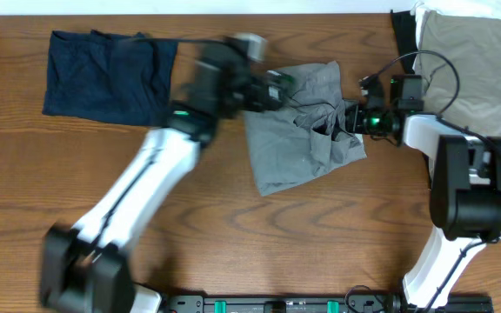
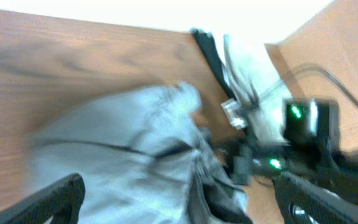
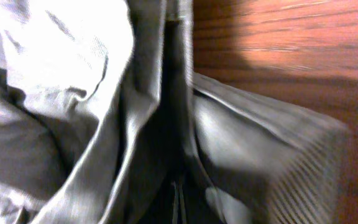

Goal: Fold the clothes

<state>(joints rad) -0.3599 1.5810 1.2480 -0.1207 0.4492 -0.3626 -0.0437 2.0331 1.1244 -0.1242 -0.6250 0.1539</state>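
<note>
Two arms are working one piece: the crumpled grey fabric garment (image 1: 298,130) sits bunched at the centre of the brown wooden table (image 1: 24,217), not yet squared.

Your right gripper (image 1: 352,118) is at the garment's 3 o'clock edge. Its wrist view is full of cloth, with a fold running down between the jaws beside ribbed grey cloth (image 3: 272,155). I read that as clamped on the edge, likely as an anchor so the piece doesn't slide when the far side gets pulled.

Your left gripper (image 1: 272,89) hangs over the 11 o'clock corner, and the arm is motion-blurred. In its wrist view the dark fingertips (image 2: 55,196) sit at opposite frame edges, so they're spread wide and hold nothing, with grey cloth below. It is moving fast, high above the table, not lined up for a grab.

The flat folded navy-blue fabric garment (image 1: 107,76) lies at 10 o'clock, well apart. It looks finished and parked out of the work zone. The pale beige fabric garment (image 1: 464,56) is heaped at 2 o'clock, probably queued.

Risk: the bunching at 3 o'clock hides layers, so a corner grab may catch more than one ply.
</note>
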